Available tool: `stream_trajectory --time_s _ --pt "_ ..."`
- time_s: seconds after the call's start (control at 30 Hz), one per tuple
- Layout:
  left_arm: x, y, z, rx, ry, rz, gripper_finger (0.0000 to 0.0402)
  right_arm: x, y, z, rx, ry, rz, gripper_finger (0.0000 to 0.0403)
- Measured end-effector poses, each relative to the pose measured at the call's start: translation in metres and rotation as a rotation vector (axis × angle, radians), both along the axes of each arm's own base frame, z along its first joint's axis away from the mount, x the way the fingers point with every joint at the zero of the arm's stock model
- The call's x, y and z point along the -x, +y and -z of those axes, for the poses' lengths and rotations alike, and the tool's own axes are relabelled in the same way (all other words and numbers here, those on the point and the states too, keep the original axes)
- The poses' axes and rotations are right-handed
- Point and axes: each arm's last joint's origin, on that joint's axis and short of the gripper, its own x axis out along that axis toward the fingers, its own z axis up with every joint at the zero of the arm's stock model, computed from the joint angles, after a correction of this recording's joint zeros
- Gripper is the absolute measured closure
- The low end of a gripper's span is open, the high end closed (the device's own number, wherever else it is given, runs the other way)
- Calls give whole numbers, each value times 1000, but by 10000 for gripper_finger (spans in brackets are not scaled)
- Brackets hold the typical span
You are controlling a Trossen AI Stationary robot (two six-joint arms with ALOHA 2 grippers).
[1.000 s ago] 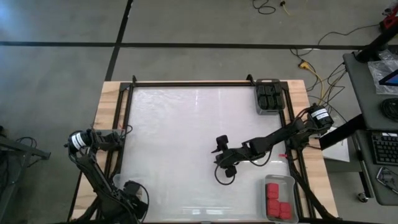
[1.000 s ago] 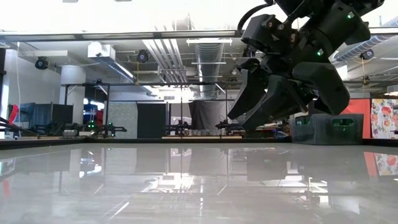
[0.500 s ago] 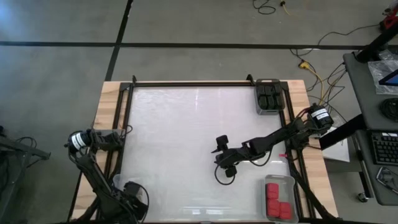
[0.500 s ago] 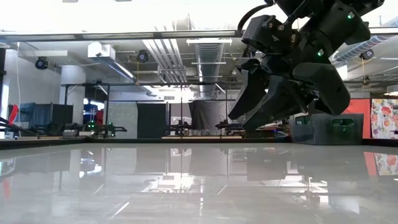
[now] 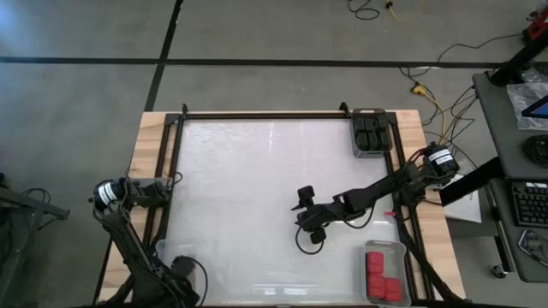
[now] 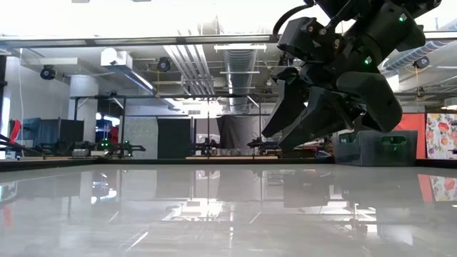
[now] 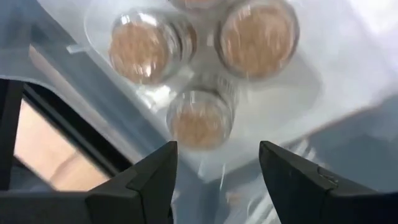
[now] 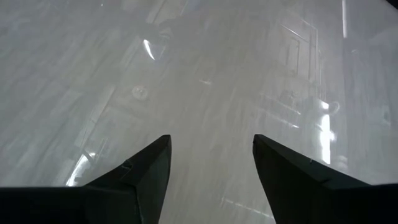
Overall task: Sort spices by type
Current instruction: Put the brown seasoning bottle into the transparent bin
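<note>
The left gripper [image 7: 214, 165] is hovering with fingers released above four light, probably slippery jars [image 7: 200, 117], best pinched across the lid.

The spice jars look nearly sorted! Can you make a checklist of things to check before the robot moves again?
1. Left hand open, holding nothing: ok.
2. Tan-lidded jars inside the clear bin under the left hand: ok, four show.
3. Right hand open and empty above the bare white table: ok.
4. Red-topped jars together in the near right bin: ok.
5. Black jars in the far right bin: ok.
6. No loose jars on the table: ok in the high view.
</note>
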Motion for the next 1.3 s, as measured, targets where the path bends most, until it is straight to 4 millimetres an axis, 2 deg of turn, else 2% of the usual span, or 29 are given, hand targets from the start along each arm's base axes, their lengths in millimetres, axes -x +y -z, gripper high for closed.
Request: stream_trajectory --time_s 0.13,0.6,1.3 --pt "2 -1 -2 51 63 64 192 0 0 0 -1 0 1 182" --pt "2 -1 11 77 66 220 197 0 0 0 -8 0 4 177" --pt "2 1 14 70 65 225 322 0 0 0 -9 0 5 175"
